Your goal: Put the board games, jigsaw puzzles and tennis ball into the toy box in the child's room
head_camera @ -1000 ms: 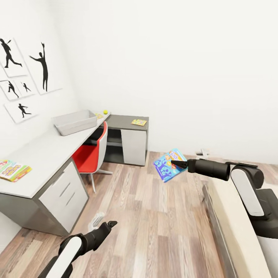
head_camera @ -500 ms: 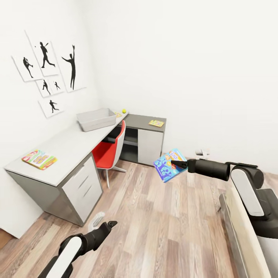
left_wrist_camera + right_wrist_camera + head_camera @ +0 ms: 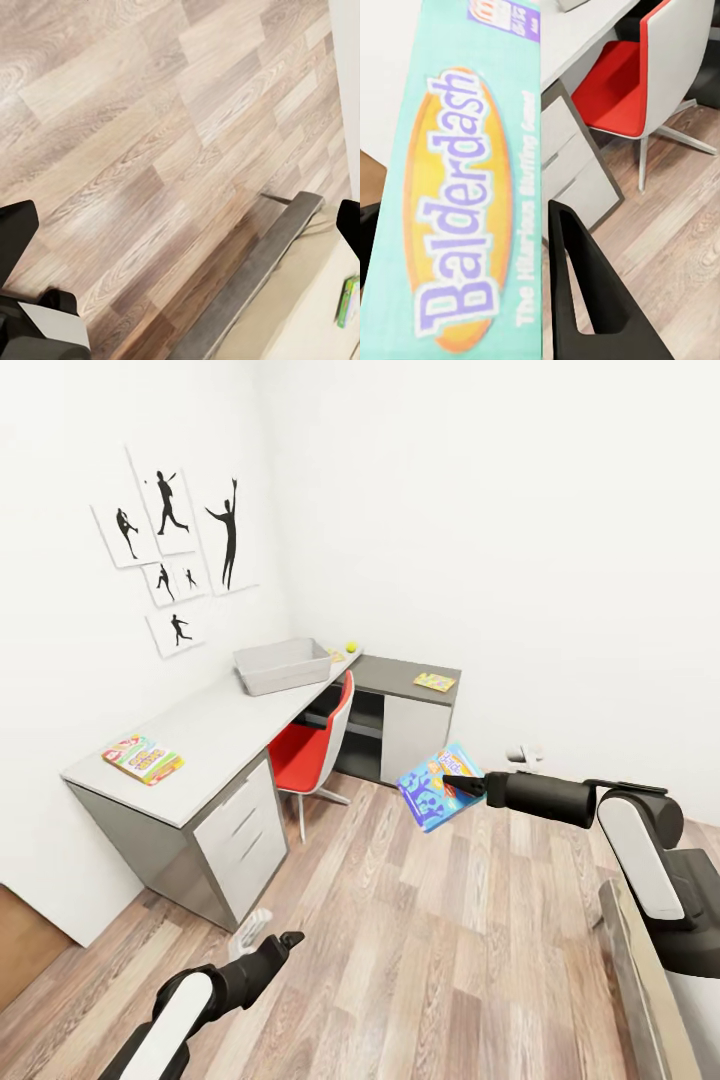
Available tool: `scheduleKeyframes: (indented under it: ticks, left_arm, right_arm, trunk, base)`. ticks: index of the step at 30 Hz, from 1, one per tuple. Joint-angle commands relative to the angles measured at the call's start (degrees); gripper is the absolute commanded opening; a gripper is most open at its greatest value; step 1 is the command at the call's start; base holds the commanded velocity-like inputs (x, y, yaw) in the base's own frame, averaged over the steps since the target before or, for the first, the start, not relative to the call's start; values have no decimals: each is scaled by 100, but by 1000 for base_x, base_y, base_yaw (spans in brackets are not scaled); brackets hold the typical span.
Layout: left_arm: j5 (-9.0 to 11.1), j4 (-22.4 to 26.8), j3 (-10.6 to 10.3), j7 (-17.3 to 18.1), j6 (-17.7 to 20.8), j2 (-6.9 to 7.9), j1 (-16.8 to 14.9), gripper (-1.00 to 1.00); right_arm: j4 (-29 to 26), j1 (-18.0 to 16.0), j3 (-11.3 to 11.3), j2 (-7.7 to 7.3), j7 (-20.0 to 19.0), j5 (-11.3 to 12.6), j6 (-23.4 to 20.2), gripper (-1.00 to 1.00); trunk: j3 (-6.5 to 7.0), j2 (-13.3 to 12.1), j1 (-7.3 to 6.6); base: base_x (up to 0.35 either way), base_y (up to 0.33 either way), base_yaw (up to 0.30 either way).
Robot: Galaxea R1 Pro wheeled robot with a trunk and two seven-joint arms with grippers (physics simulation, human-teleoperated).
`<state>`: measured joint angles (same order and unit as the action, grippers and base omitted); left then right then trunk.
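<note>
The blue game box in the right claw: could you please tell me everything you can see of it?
The blue game box is a flat rectangle of printed card, blue with yellow and orange patches in the head view. The right wrist view shows a teal face reading "Balderdash" in a yellow oval. The right claw pinches one edge, a black finger beside that face. The box hangs tilted in the air above the wood floor, touching nothing else.

Small blue board game (image 3: 440, 787) pinched upright in right end effector (image 3: 468, 786), over the floor. Grey toy box (image 3: 282, 665), tennis ball (image 3: 351, 645) and pale colourful board game (image 3: 142, 758) on bench (image 3: 215, 730), well beyond it.
</note>
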<state>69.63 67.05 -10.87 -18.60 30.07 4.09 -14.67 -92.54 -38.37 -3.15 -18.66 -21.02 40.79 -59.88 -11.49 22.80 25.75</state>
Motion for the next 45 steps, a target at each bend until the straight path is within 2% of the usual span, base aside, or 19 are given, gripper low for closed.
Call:
scheduleKeyframes:
  ticks: [1,8,15,16,18,19,20,22,23,26,28,31,34,36,41,45]
  left_arm:
    - [60,10,-14,-56,-2,0,-3,100]
    - [54,10,-19,-56,-2,-9,-4,100]
    - [-257,18,-20,-56,-2,-89,-5,100]
    - [-351,321,-27,-93,10,-184,-6,100]
    - [-365,548,-34,-110,32,-195,-1,100]
    - [-370,894,-36,-131,85,-192,3,100]
    - [-330,1177,-16,-136,253,-188,-42,100]
    - [-266,1345,8,-140,684,-212,-251,100]
    - [-177,1409,30,-152,1133,-225,-679,100]
    - [6,1439,45,-194,1435,-223,-1238,100]
    - [325,1488,32,-403,1629,-229,-1966,100]
    - [575,1508,47,-630,1690,-233,-2362,100]
    - [858,1499,57,-813,1714,-228,-2594,100]
    - [1142,1499,133,-999,1725,-189,-2736,100]
    - [1273,1532,227,-1118,1718,-168,-2787,100]
    - [1298,1578,260,-1135,1740,-152,-2777,100]
  right_arm:
    - [-1,-6,-1,-2,-58,-55,-12,-100]
    - [-1,-8,6,0,-56,-60,-12,-100]
    - [-1,-9,86,-4,-52,-57,-12,-100]
    - [-1,-7,105,-6,-57,-55,-12,-100]
    - [-1,-9,113,-6,-55,-57,-12,-100]
    - [-1,-12,135,-18,-53,-60,-12,-100]
    - [-1,-16,251,-30,-52,-61,-12,-100]
    - [-1,-17,485,-25,-52,-62,-12,-100]
    - [-1,-39,744,-25,-47,-62,-12,-100]
    - [1,-58,986,-8,-35,-69,-12,-100]
    - [5,-93,1155,10,-9,-79,-12,-100]
    - [8,-173,1223,0,0,-70,-12,-100]
    - [47,-299,1260,5,10,-65,-12,-100]
    - [142,-421,1276,17,95,-64,-12,-100]
    - [348,-535,1280,25,430,-63,-12,-100]
    - [482,-567,1283,34,542,-59,-12,-100]
  trunk:
    - [-12,12,4]
    - [-12,12,4]
    - [-12,12,4]
    - [-12,12,4]
    - [-12,12,4]
    - [-12,12,4]
    - [-12,12,4]
    - [-12,12,4]
    - [-12,12,4]
    - [-12,12,4]
    - [-12,12,4]
    - [-12,12,4]
    - [-17,12,4]
    - [-22,12,4]
    - [-38,12,4]
    - [-47,12,4]
  base:
    - [0,0,17]
    - [0,0,7]
    - [0,0,0]
    - [0,0,0]
    - [0,0,0]
    - [0,0,0]
    - [0,0,0]
    - [0,0,0]
    - [0,0,48]
    - [0,0,123]
    - [0,0,224]
    - [0,0,259]
    - [0,0,272]
    - [9,-6,276]
    - [150,-84,278]
    - [280,-146,197]
